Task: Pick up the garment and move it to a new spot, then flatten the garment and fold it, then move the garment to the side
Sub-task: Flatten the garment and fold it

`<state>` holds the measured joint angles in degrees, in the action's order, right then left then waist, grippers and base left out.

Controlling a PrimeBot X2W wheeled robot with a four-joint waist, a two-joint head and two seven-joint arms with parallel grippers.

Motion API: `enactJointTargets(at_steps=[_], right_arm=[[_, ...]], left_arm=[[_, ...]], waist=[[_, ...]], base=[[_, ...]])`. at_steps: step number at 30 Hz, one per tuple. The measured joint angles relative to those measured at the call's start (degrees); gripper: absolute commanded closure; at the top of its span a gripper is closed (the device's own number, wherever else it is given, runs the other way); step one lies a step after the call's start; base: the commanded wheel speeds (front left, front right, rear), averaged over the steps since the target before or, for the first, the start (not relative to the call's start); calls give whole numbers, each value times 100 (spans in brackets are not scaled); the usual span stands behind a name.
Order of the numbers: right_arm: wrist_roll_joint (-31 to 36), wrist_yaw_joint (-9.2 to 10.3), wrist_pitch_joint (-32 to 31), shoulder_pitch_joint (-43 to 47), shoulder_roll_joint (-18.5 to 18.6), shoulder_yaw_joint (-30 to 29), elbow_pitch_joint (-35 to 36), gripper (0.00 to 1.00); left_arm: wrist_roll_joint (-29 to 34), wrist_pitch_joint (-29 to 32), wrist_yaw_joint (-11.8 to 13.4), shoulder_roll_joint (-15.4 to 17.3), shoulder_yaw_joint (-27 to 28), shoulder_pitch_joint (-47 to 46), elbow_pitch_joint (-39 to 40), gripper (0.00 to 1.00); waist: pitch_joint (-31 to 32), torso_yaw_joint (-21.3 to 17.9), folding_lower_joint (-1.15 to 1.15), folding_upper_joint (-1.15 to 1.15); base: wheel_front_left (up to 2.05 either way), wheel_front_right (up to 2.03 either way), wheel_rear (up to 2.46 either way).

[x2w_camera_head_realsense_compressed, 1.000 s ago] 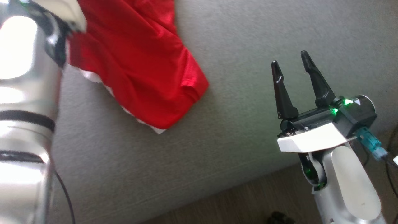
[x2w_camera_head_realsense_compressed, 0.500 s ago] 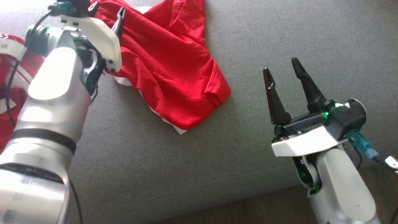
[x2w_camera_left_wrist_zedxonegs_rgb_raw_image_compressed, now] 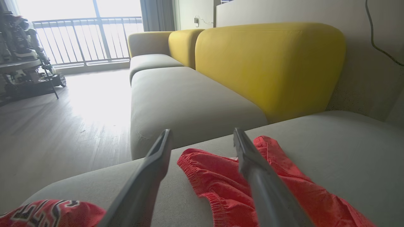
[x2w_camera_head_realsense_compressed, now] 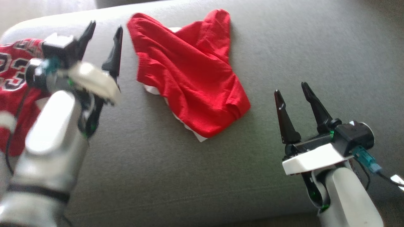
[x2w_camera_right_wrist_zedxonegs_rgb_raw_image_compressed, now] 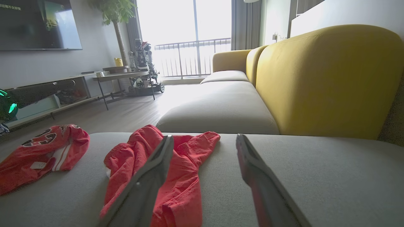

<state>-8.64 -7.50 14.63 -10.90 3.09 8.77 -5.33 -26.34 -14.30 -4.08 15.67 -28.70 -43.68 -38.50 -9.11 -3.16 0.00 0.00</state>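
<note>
A crumpled red garment [x2w_camera_head_realsense_compressed: 192, 85] with a white lining edge lies on the grey sofa seat [x2w_camera_head_realsense_compressed: 300, 47], touched by neither gripper. My left gripper [x2w_camera_head_realsense_compressed: 106, 26] is open and empty, just left of the garment's upper corner, fingers pointing away from me. In the left wrist view the garment [x2w_camera_left_wrist_zedxonegs_rgb_raw_image_compressed: 221, 186] lies beyond and under the open left gripper [x2w_camera_left_wrist_zedxonegs_rgb_raw_image_compressed: 202, 130]. My right gripper [x2w_camera_head_realsense_compressed: 290, 88] stands open and empty, to the right of the garment's lower end. The right wrist view shows the garment [x2w_camera_right_wrist_zedxonegs_rgb_raw_image_compressed: 183, 176] ahead to the left of the open right gripper [x2w_camera_right_wrist_zedxonegs_rgb_raw_image_compressed: 204, 136].
A red jersey with black numbers [x2w_camera_head_realsense_compressed: 12, 78] lies at the seat's left end, also seen as the jersey [x2w_camera_right_wrist_zedxonegs_rgb_raw_image_compressed: 41, 151]. Yellow backrest cushions [x2w_camera_right_wrist_zedxonegs_rgb_raw_image_compressed: 325, 78] rise behind the seat. The seat's front edge runs along the bottom of the head view, with wooden floor [x2w_camera_left_wrist_zedxonegs_rgb_raw_image_compressed: 63, 126] beyond.
The head camera has shifted, so the whole picture moved. My left arm has drawn back from over the garment to its left side, staying open. The right gripper stays open.
</note>
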Motion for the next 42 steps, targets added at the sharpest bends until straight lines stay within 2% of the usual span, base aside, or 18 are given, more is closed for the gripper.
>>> enactJointTargets(at_steps=[4,6,9,13,18,20,21,27,28,35,42], right_arm=[[54,0,0,183,-2,-204,-31,0],[58,0,0,304,-2,-304,-31,0],[67,0,0,473,-4,-399,-49,0],[112,0,0,609,-8,-532,-91,0],[160,0,0,660,-8,-560,-163,0],[162,0,0,692,-9,-548,-231,0],[162,0,0,692,-9,-548,-231,0],[326,0,-1,644,-9,-503,-534,0],[326,0,-1,644,-9,-503,-534,0],[352,0,-167,33,-9,-563,-1377,0],[595,0,-212,-326,-7,-699,-2143,0]], left_arm=[[401,-19,500,243,205,1239,1579,0],[464,-26,703,249,386,1897,2215,0],[539,-27,970,174,589,2827,2924,0],[754,-34,1137,-129,857,3649,3464,0],[1059,-35,1103,-557,1148,4141,3723,0],[1091,-35,971,-721,1301,4244,3722,0],[1091,-35,971,-721,1301,4244,3722,0],[1429,-35,559,-948,1492,4299,3589,0],[1429,-35,559,-948,1492,4299,3589,0],[1518,-35,201,-1127,1544,4284,3219,0],[1518,-34,97,-1238,1644,4218,3101,0]], waist=[[203,251,0,0],[289,358,0,0],[399,492,-1,0],[494,643,-1,0],[524,722,-1,0],[510,743,-1,0],[510,743,-1,0],[373,842,0,0],[373,842,0,0],[186,1114,-1,0],[13,1513,0,0]], base=[[0,0,0],[0,0,0],[0,0,0],[0,0,0],[0,0,0],[0,0,0],[0,0,0],[0,0,0],[0,0,0],[0,0,0],[0,0,0]])
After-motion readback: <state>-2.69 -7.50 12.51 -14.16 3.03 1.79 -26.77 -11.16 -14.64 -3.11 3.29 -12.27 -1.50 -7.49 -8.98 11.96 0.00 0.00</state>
